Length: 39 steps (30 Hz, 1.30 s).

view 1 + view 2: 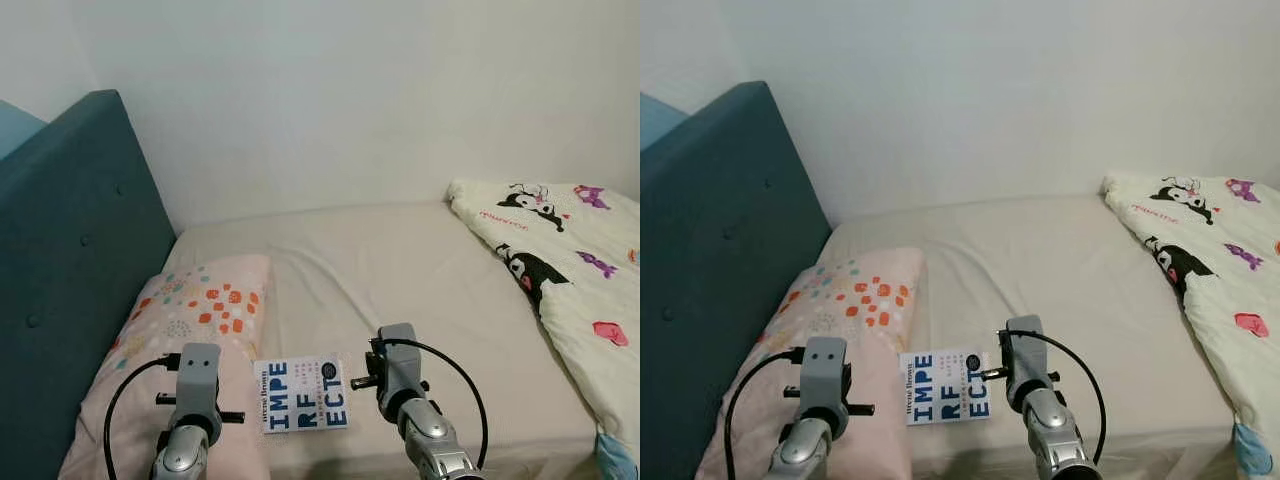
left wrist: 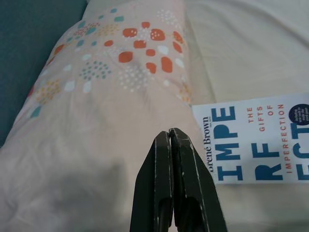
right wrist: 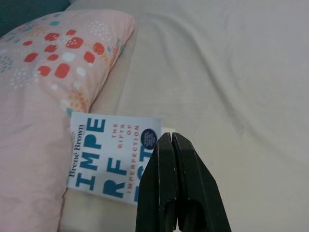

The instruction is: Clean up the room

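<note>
A: Where is the book lying?

B: The white book (image 1: 304, 395) is lying flat on the bed sheet (image 1: 400, 270), bottom centre of the head view, its top edge touching the pink pillow (image 1: 190, 330).

A: And the grippers?

B: The left gripper (image 2: 170, 140) is hovering over the pillow, fingers pressed together. The right gripper (image 3: 170, 142) is hanging above the book's right edge, fingers together too, holding nothing.

A: Anything else?

B: A cartoon-print quilt (image 1: 560, 260) is lying at the right, a teal headboard (image 1: 70, 260) at the left.

A book (image 1: 304, 394) lies on the bed (image 1: 400, 270) just right of the pillow (image 1: 190, 330); a quilt (image 1: 560, 270) lies far right.
</note>
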Tool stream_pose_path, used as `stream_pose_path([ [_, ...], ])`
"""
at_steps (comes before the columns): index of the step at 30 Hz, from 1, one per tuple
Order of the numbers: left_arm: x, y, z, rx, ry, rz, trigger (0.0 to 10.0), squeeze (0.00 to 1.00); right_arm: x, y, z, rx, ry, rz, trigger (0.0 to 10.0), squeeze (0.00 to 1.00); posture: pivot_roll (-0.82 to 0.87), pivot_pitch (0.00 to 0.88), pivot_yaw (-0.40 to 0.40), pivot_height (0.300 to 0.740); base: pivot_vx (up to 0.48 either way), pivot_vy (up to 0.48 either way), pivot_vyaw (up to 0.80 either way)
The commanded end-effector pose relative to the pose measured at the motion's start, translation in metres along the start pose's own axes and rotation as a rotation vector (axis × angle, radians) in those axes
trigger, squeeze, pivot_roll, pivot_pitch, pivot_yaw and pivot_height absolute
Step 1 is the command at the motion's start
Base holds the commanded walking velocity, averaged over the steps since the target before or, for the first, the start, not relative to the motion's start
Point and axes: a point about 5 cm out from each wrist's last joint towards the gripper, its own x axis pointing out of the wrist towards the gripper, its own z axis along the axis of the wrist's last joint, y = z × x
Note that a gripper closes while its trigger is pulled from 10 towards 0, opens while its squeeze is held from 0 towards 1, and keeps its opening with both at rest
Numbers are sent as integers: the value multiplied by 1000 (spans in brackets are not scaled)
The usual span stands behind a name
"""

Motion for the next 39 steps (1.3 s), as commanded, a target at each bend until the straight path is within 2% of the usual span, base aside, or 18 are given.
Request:
stream_pose_path([
  [1, -1, 5, 0, 5, 4, 16, 10000, 0, -1, 3, -4, 4, 18, 10, 10000, 0, -13, 44, 9, 740, 0, 0, 0],
  [6, 0, 4, 1, 20, -1, 9, 10000, 0, -1, 3, -3, 5, 19, 11, 10000, 0, -14, 43, 8, 740, 0, 0, 0],
  [17, 0, 2, 3, 45, 5, 1, 10000, 0, 0, 3, -3, 9, 18, 11, 10000, 0, -13, 42, 9, 740, 0, -480, 0],
  [21, -1, -3, -3, 62, 53, -69, 10000, 0, 0, 3, -3, 12, 18, 12, 10000, 0, -13, 41, 11, 740, 0, 0, 0],
  [24, -2, -3, -5, 13, 81, -55, 10000, 0, 0, 3, -3, 15, 16, 11, 10000, 0, -14, 43, 13, 740, 0, 320, 0],
  [28, -1, -1, -5, 6, 90, -44, 10000, 0, -1, 3, -3, 16, 15, 10, 10000, 0, -13, 43, 13, 740, 0, 480, 0],
  [33, 0, 2, -5, 23, 86, -27, 10000, 0, -1, 2, -3, 16, 15, 11, 10000, 0, -12, 42, 12, 740, 0, 192, 0],
  [35, 0, 2, -3, 81, 68, -28, 10000, 0, -1, 2, -3, 16, 15, 11, 10000, 0, -12, 42, 12, 740, 0, 0, 0],
  [39, 0, 1, -2, 102, 54, -40, 10000, 0, -1, 2, -3, 16, 16, 11, 10000, 0, -13, 41, 13, 740, 0, 0, 0],
])
